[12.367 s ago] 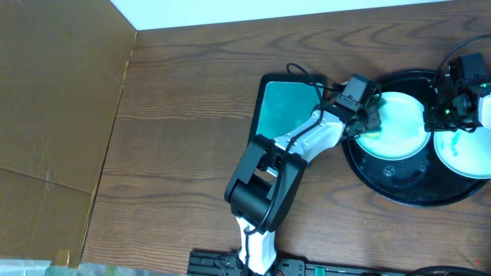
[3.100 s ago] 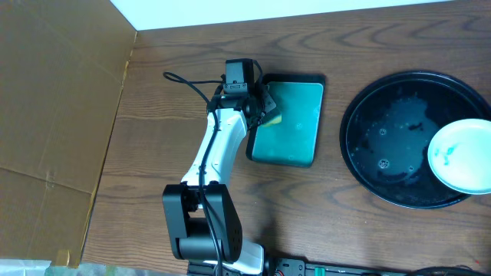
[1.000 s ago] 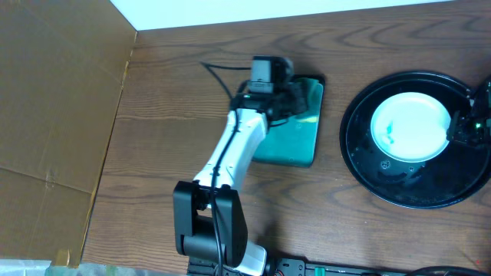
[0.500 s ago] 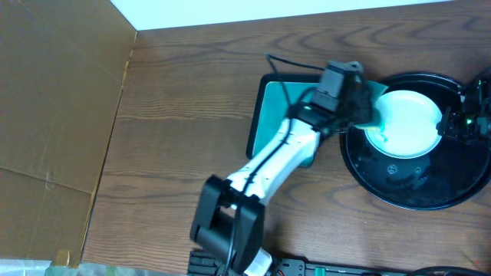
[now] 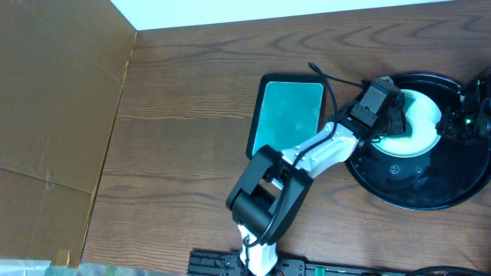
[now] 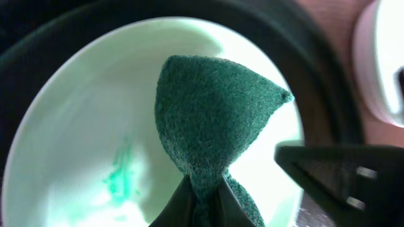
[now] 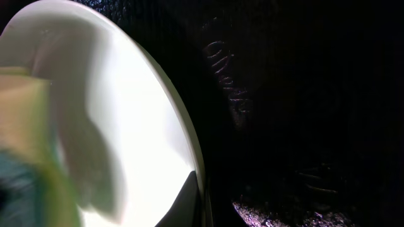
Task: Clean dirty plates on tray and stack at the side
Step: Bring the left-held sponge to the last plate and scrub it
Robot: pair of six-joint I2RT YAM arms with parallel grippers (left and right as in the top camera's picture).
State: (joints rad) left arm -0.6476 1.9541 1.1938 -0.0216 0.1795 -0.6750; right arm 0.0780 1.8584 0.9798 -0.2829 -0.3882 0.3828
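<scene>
One white dirty plate lies in the round black tray. It carries a teal smear. My left gripper hangs over the plate's left part, shut on a dark green sponge whose tip points down at the plate. In the left wrist view the jaws pinch the sponge's base. My right gripper is shut on the plate's right rim. In the right wrist view one dark finger lies on the rim of the plate, over the tray.
A smaller rectangular teal tray with a black rim lies left of the black tray. A brown cardboard sheet covers the table's left side. A white rounded thing shows beyond the black tray's edge in the left wrist view.
My left arm swung right from the teal tray with the sponge and now hangs over the plate. The right gripper stayed on the plate's rim, and the plate shifted slightly right.
</scene>
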